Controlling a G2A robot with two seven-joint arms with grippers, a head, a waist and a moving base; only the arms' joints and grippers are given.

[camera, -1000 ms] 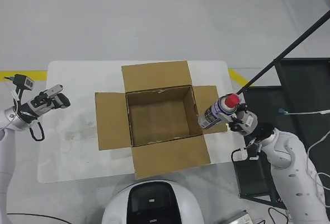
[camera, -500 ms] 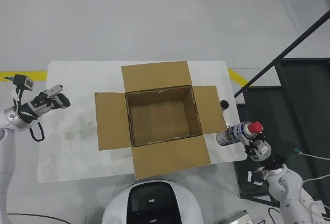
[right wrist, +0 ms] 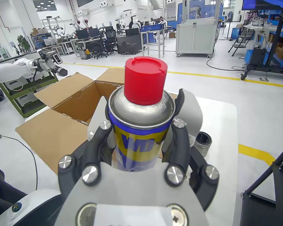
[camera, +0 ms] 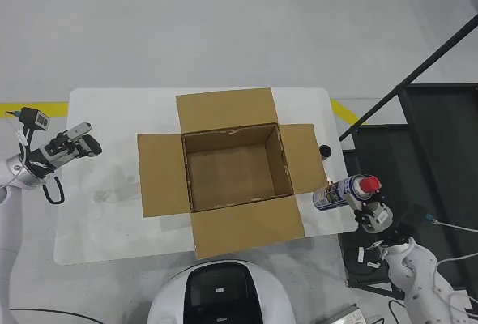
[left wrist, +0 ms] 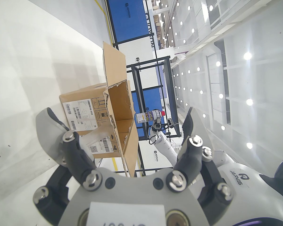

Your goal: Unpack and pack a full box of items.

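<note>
An open cardboard box (camera: pixel 231 166) stands in the middle of the white table (camera: pixel 109 227), all flaps folded out and its inside bare. My right gripper (camera: pixel 365 207) is shut on a blue and yellow spray can (camera: pixel 343 193) with a red cap, held lying over the table's front right corner, just right of the box's right flap. In the right wrist view the spray can (right wrist: pixel 141 118) sits between the fingers (right wrist: pixel 191 115), with the box (right wrist: pixel 61 123) behind. My left gripper (camera: pixel 83 146) hovers open over the table's left edge; the left wrist view has the left gripper (left wrist: pixel 120 123) holding nothing, facing the box (left wrist: pixel 94 116).
A small metal ring (camera: pixel 326 151) lies on the table near the right edge, also seen as the ring (right wrist: pixel 203 140) beside the can. A black metal rack (camera: pixel 441 154) stands close to the table's right side. Bare tabletop lies left of the box.
My right arm has carried the spray can from above the box's right flap outward to the table's front right corner, then held still. The left arm has not moved.
</note>
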